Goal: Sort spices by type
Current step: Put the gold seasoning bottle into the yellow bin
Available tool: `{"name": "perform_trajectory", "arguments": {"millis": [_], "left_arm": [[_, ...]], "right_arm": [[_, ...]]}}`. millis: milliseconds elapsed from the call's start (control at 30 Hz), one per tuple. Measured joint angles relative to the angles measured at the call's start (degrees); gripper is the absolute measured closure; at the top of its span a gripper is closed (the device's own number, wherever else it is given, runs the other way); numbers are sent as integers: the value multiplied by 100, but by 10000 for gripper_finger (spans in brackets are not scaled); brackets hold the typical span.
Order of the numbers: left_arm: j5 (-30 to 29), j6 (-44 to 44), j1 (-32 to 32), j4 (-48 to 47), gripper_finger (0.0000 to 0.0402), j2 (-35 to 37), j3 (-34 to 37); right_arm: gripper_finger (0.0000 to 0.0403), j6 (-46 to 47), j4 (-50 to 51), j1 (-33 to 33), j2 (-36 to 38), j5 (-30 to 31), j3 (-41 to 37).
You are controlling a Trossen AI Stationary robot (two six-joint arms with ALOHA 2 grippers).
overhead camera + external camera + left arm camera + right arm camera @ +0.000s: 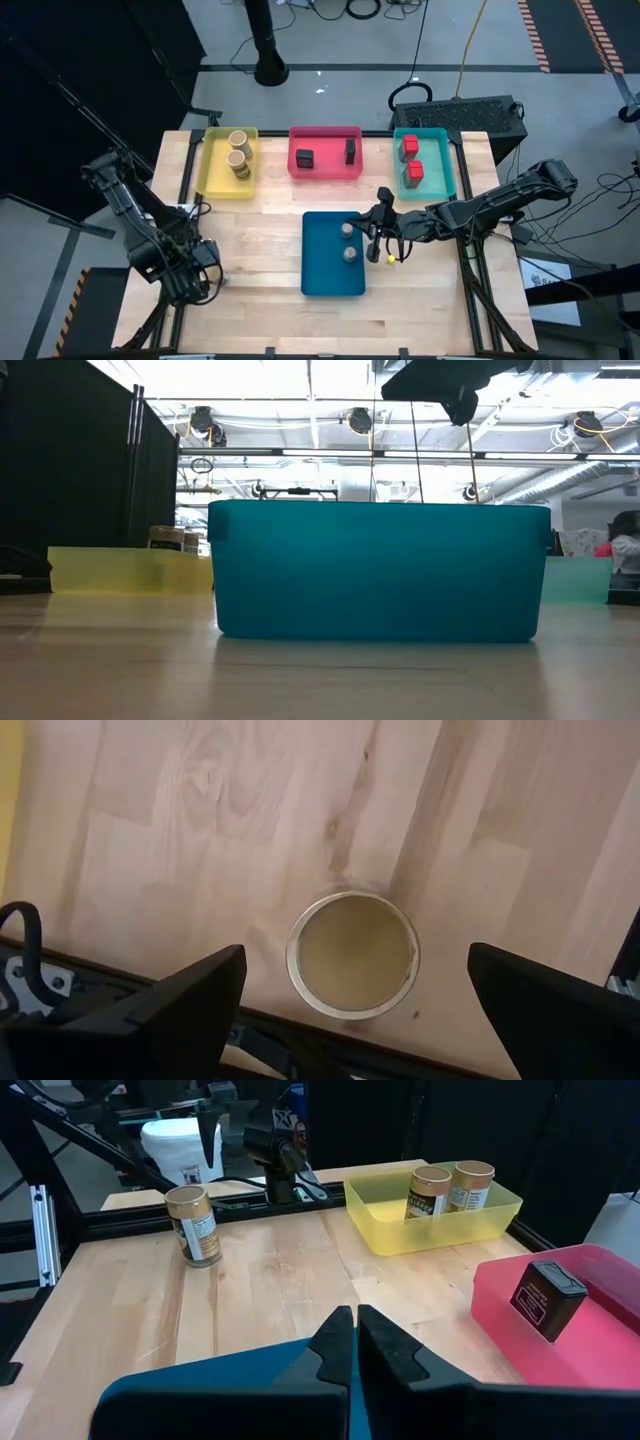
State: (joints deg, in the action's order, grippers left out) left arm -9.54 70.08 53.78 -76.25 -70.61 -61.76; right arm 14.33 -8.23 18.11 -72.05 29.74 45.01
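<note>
Blue tray, low view: its teal-blue wall (375,570) fills the foreground and hides whatever lies inside; a yellow tray (125,568) shows behind on one side with jar tops above its rim.
High view, sorted so far: two tan jars (238,150) in the yellow tray (212,175); two dark boxes (305,158) in the pink tray (325,172); two red boxes (412,160) in the green tray (447,160); two grey round jars (349,242) in the blue tray (330,280).
High view, right gripper (373,238): at the blue tray's right edge, beside the grey jars.
High view, left arm: at the table's left front corner.
Left wrist view: left gripper (355,1005) with fingers wide apart, directly above a third tan jar (352,954) standing on bare wood, not yet touching it.
Right wrist view: right gripper (355,1342) pressed together, holding nothing, above the blue tray; the loose tan jar (192,1226) stands alone on the table, apart from the yellow tray (432,1220).
Progress: eight sorted; this last tan jar seems the only one left, bound for the yellow tray.
</note>
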Motion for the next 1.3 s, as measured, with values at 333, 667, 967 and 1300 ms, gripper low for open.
{"name": "perform_trajectory", "arguments": {"millis": [333, 667, 967, 1300], "left_arm": [[170, -37, 0, 471, 18, 20, 520], [6, -155, 0, 1088, 18, 34, 1154], [81, -187, 0, 1952, 18, 35, 1670], [422, -153, -2, 1978, 120, 39, 1668]], "right_arm": [[403, 0, 0, 0, 0, 0, -2], [403, 2, -4, 0, 0, -2, -2], [403, 2, -4, -2, -1, 0, -2], [403, 2, -4, -2, -2, 0, -2]]}}
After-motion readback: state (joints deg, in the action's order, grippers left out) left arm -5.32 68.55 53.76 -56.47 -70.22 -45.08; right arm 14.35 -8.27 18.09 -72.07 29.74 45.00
